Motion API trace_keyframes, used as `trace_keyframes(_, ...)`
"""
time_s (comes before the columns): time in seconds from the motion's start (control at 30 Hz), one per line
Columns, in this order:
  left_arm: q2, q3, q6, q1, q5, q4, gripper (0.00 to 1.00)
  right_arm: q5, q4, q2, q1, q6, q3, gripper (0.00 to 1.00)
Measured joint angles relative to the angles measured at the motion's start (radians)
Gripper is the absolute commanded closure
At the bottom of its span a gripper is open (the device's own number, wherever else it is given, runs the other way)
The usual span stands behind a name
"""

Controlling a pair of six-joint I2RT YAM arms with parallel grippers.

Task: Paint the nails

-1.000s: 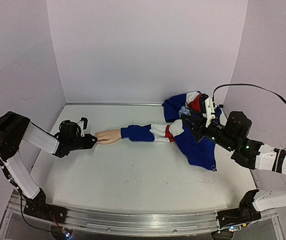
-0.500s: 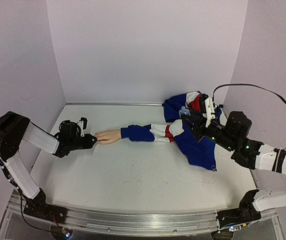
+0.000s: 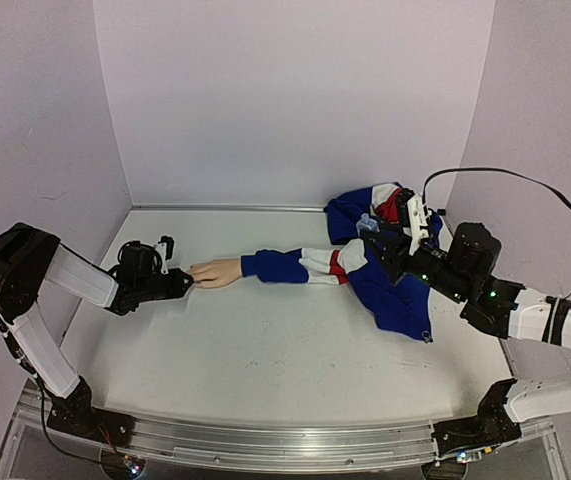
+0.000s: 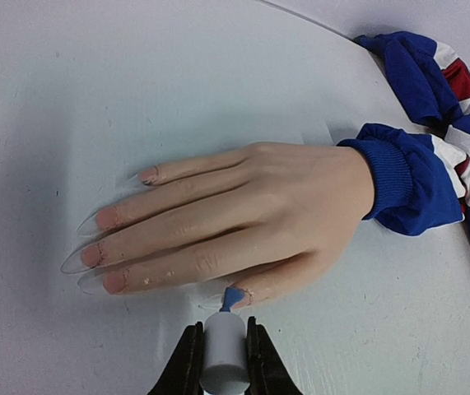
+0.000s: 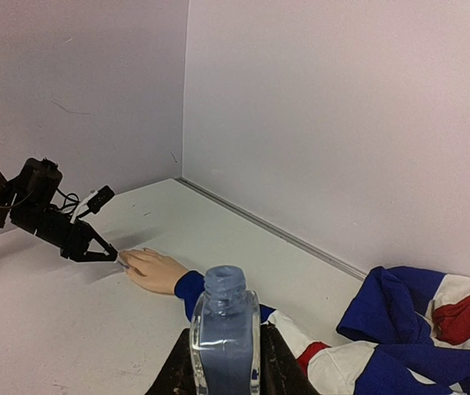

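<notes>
**Fig. 1. Brush at the thumb.** My left gripper (image 4: 224, 346) is pinched on the white brush cap (image 4: 223, 362). Its blue bristle tip (image 4: 233, 298) touches the thumb nail, at 6 o'clock of the mannequin hand (image 4: 243, 222). The nails (image 4: 90, 255) are long, clear tips pointing to 9 o'clock. I judge them stiff, slick and brittle, so they should be stroked lightly and never gripped. The hand lies flat on the table (image 3: 265, 350), toward 9 o'clock. My right gripper (image 5: 224, 362) clamps the open bottle (image 5: 224, 325) at 3 o'clock over the blue, red and white garment (image 3: 390, 295). Both are well apart from the brush.
</notes>
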Motion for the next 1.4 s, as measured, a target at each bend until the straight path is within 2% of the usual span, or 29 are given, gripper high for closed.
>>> trace_keyframes(1.4,0.014,0.017,-0.022,0.0,-0.053,-0.056,1.0,-0.001,0.011,0.01,0.0,0.0,0.0,1.0)
